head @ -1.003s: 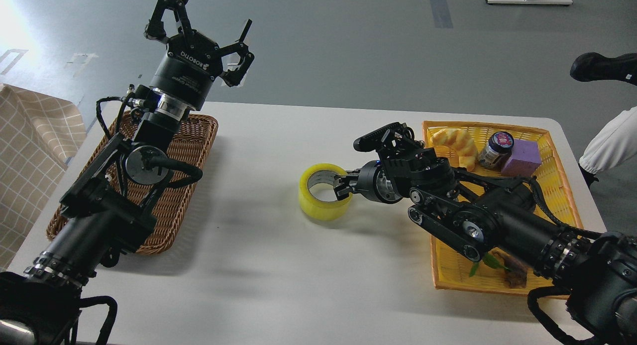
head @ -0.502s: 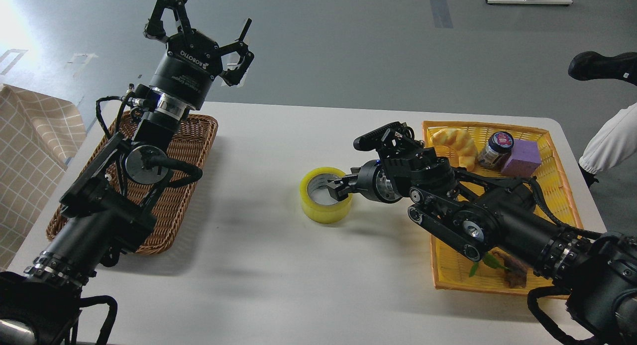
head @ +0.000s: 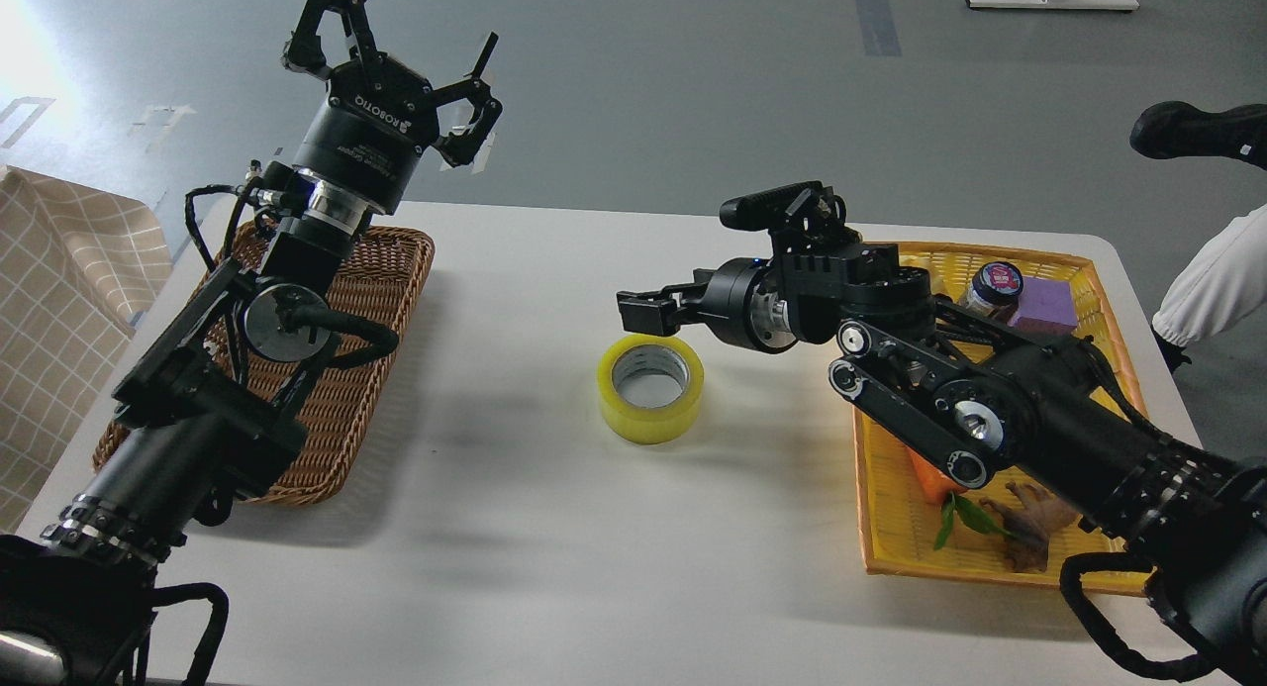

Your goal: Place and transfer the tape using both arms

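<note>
The tape (head: pixel 650 387), a yellow translucent roll with a grey-white core, lies flat on the white table (head: pixel 554 528) near its middle, with nothing touching it. My right gripper (head: pixel 638 310) hovers just above the roll's far edge, pointing left, open and empty. My left gripper (head: pixel 421 28) is raised high above the far end of the brown wicker basket (head: pixel 381 280), open wide and empty, far to the left of the tape.
A yellow basket (head: pixel 990 255) at the right holds a jar (head: pixel 995 282), a purple foam block (head: pixel 1044 305), a carrot (head: pixel 925 476) and a brown root. A person's leg (head: pixel 1218 280) is beyond the right table edge. Checked cloth (head: pixel 59 270) lies at the left.
My right gripper let go of the tape's wall and rose up and back from it. The tape settled flat on the table. The left arm barely moved.
</note>
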`<state>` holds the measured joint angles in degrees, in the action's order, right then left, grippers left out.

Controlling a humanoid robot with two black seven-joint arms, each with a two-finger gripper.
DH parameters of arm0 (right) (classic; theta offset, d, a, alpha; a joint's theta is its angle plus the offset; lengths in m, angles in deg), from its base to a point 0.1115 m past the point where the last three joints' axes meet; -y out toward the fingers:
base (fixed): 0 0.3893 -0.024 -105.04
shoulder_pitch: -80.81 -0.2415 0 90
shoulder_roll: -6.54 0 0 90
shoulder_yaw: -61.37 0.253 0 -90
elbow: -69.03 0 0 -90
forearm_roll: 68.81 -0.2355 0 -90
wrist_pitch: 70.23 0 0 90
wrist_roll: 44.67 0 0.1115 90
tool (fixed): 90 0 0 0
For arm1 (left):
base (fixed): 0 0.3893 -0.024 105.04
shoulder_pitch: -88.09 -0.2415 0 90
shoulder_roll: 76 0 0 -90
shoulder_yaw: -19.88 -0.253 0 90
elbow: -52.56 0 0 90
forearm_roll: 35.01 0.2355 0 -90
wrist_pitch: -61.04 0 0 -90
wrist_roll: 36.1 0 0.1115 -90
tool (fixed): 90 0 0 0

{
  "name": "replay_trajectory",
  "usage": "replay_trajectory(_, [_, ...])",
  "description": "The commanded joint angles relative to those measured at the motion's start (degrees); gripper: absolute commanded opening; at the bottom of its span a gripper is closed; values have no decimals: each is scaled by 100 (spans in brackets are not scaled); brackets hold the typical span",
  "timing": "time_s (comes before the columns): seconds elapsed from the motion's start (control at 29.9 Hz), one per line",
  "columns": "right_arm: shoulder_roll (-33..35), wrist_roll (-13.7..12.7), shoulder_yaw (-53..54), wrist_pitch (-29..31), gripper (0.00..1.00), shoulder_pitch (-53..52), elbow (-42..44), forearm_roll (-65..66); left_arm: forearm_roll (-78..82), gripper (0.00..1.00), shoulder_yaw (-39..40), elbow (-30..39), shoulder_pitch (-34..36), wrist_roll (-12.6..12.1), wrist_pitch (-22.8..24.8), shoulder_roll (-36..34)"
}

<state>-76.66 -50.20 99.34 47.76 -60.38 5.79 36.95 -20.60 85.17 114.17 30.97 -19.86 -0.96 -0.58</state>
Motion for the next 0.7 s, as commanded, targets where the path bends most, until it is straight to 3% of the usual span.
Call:
replay_trajectory(0.0, [576, 0, 491, 0, 99, 48, -390, -519, 1, 98, 1, 0, -1, 2, 0, 16])
replay_trajectory(0.2, [1271, 26, 2019, 0, 99, 688, -935, -1670, 1, 98, -8, 0, -1, -7, 0, 16])
replay_trajectory(0.47, [1377, 96, 3497, 0, 99, 1304, -901, -3015, 9, 98, -26, 0, -1, -24, 0, 43])
replay_trajectory(0.67, [1272, 544, 4587, 0, 99, 1840, -839, -4404, 18, 98, -26, 0, 7, -33, 0, 34])
